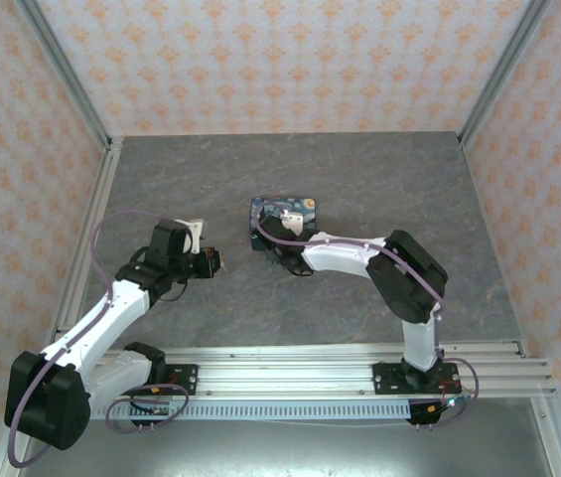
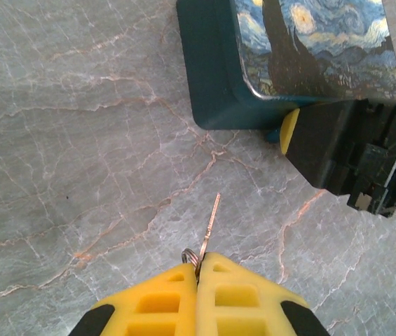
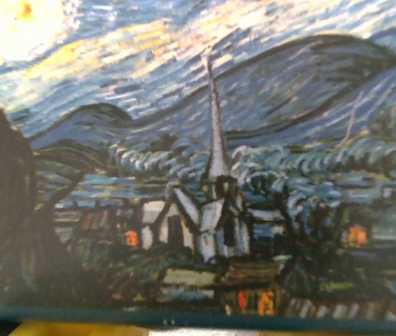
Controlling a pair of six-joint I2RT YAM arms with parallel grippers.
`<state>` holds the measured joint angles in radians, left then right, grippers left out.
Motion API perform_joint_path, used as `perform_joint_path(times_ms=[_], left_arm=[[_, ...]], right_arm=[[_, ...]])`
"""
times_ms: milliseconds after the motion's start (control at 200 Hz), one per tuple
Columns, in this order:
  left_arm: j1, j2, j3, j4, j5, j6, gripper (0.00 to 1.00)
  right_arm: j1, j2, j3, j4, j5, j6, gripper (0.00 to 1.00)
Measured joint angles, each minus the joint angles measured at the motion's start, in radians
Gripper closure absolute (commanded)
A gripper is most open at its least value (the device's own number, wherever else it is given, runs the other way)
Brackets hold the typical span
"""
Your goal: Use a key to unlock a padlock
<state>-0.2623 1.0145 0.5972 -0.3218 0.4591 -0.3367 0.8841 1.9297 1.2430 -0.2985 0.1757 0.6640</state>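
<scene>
Left wrist view: the left gripper (image 2: 198, 260) has its yellow fingers pressed together on the ring end of the key (image 2: 212, 218). The thin blade sticks out ahead, free and angled toward the tin (image 2: 310, 42). Pinching it by the ring looks chosen to leave the whole blade bare for a keyhole.

From the top, the tin lies about mid-table (image 1: 409, 179), well off every edge. The right gripper (image 1: 272, 240) sits at its near edge, probably to get at something small at the tin's foot. One yellow pad (image 2: 290, 131) touches the tin's near side wall; those jaws are partly open.

A small blue bit (image 2: 273, 134) just beside that pad, at the foot of the wall, may be the padlock, but it is too small to be sure. The key tip is still well away from it, and higher up.
</scene>
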Motion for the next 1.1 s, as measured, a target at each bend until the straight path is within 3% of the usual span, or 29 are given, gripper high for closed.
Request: perform_joint_path(times_ms=[395,571,1096], left_arm=[[0.0,-0.005,-0.04,0.021,0.027,0.033,1.0],[-0.003,-0.005,-0.045,0.027,0.032,0.051,1.0],[-0.005,-0.005,-0.045,0.049,0.053,0.059,1.0]], right_arm=[[0.0,0.065,0.071,0.0,0.053,0.02,0.61],[0.0,0.099,0.103,-0.001,0.081,0.024,0.67],[-0.001,0.164,0.181,-0.045,0.137,0.024,0.6]])
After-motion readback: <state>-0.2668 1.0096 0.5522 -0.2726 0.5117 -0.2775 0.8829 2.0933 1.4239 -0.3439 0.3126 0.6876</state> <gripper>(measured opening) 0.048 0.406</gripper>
